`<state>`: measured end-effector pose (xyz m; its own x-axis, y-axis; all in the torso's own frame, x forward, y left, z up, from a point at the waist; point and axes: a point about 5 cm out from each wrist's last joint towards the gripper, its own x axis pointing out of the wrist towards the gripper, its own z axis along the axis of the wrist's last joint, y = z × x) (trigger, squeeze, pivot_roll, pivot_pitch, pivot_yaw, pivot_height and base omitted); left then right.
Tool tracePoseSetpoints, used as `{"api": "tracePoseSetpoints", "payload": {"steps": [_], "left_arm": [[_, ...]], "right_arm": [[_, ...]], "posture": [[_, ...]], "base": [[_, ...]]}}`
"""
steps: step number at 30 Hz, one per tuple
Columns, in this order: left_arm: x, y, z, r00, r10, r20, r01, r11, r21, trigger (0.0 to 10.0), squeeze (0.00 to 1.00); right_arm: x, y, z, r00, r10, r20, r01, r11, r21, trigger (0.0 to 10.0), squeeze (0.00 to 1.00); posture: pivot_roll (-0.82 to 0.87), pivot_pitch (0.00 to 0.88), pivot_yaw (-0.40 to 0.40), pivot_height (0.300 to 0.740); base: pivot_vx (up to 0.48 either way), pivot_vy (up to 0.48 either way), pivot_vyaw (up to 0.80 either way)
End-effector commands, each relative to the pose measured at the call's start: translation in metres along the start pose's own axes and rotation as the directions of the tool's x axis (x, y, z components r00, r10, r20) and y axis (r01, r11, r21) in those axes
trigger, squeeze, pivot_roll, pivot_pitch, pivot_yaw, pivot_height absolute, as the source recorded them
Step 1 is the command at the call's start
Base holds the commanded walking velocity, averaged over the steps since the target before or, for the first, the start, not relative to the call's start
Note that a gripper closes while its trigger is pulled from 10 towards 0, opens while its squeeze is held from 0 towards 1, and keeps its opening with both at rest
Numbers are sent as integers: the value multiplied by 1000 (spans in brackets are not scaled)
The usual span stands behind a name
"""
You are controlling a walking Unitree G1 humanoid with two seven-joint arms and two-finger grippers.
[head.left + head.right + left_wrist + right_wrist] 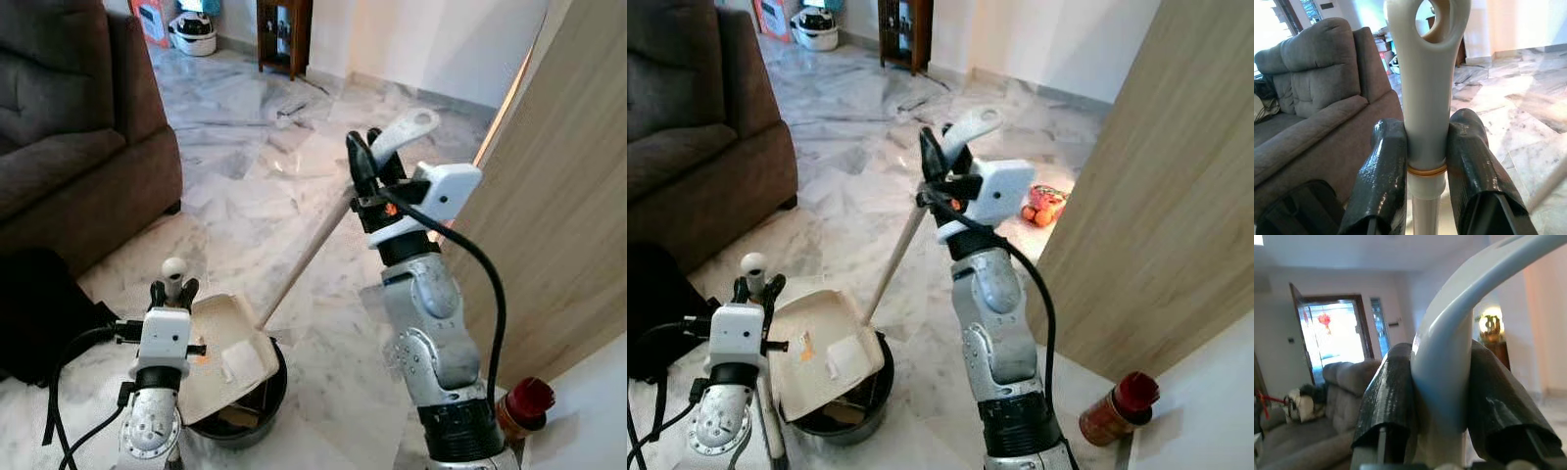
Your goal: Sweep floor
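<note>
Right pincer (377, 157) is clamping the broom handle (323, 235); left pincer (173, 292) is gripping the dustpan handle (1427, 88); the dustpan (225, 357) is hiding the broom's lower end.

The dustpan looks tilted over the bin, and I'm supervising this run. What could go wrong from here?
1. The dustpan leans over the bin with scraps on its tray; if the left gripper tips it the wrong way, they may land on the floor.
2. The broom, held high by the right gripper, has its lower end right at the bin's rim and could knock the bin.
</note>
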<state>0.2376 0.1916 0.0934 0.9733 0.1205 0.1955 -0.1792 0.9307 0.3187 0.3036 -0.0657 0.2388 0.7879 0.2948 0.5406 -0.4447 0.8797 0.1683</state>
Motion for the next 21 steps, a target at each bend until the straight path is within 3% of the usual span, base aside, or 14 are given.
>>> {"api": "tracePoseSetpoints", "payload": {"steps": [1, 8, 15, 21], "left_arm": [[1, 1, 3, 1000, -4, 25, 4, 1000, -1, 10000, 0], [3, -1, 3, 999, -10, 31, 10, 1000, -2, 10000, 0], [4, 0, 3, 999, -9, 32, 9, 1000, -3, 10000, 0], [5, 1, 1, 1000, -1, 25, 1, 1000, -3, 10000, 0]], "right_arm": [[2, 7, 20, 993, 3, 115, -5, 1000, 22, 10000, 0], [1, 25, 22, 988, 39, 149, -41, 999, 7, 10000, 0], [-4, 43, 25, 969, 180, 171, -158, 978, -134, 10000, 0], [-8, 56, 27, 946, 259, 194, -224, 956, -188, 10000, 0]], "posture": [[171, 39, -50, 740], [174, 42, -49, 740], [172, 46, -50, 740], [175, 49, -46, 740]], "base": [[0, 0, 0], [0, 0, 0], [0, 0, 0], [0, 0, 0]]}}
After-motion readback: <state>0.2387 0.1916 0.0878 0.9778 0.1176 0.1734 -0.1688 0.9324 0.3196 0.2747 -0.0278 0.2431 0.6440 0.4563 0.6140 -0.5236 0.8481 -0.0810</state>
